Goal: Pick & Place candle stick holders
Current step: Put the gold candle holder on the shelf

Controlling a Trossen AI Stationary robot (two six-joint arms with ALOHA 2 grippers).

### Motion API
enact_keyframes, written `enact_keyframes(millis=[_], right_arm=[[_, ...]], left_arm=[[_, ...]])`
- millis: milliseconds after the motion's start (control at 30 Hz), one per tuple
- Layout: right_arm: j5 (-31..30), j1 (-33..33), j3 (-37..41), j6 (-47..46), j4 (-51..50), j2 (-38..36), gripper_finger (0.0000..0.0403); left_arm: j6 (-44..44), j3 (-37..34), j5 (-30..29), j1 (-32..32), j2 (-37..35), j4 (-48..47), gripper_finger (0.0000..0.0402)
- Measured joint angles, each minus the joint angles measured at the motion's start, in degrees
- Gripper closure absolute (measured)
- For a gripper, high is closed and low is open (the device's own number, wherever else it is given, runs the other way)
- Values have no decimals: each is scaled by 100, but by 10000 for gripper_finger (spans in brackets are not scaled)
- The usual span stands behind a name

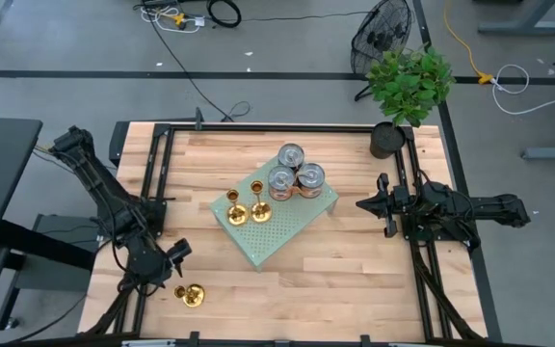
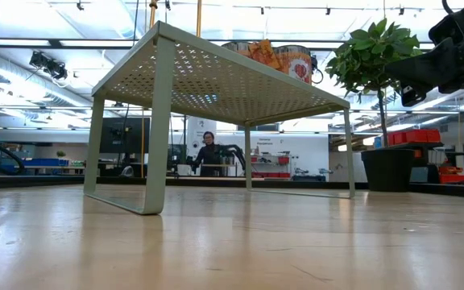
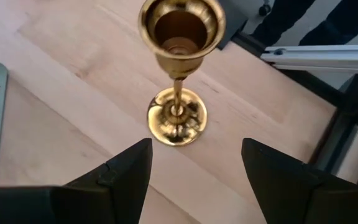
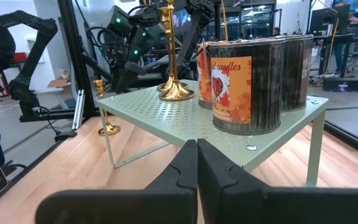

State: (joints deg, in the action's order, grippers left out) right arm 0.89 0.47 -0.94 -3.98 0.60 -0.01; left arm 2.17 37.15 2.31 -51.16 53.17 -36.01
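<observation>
While the right claw (image 1: 366,203) waits pressed together beside the shelf (image 1: 297,224), the left claw (image 1: 183,268) hangs spread above a candle holder (image 1: 192,295) on the desk (image 1: 355,280).

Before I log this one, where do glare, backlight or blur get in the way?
Low view: bright ceiling lights backlight the green shelf, leaving its underside dim; the wood tabletop shows a sheen. Left wrist view: the gold holder mirrors its surroundings, and the open left hand is dark and soft at the edge. Right wrist view: the shut right hand is blurred; the cans are sharp.
</observation>
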Motion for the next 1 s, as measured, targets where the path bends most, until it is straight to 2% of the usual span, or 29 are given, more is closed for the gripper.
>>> enact_keyframes(millis=[467,733,1000], right_arm=[[0,0,1,0,-2,0,400],[0,0,0,1,-2,0,400],[0,-2,1,-1,-1,0,400]], left_arm=[[-14,-654,-74,0,0,1049,145],[-351,-1188,-85,4,1,1804,145],[-455,-1332,-370,13,2,2376,145]])
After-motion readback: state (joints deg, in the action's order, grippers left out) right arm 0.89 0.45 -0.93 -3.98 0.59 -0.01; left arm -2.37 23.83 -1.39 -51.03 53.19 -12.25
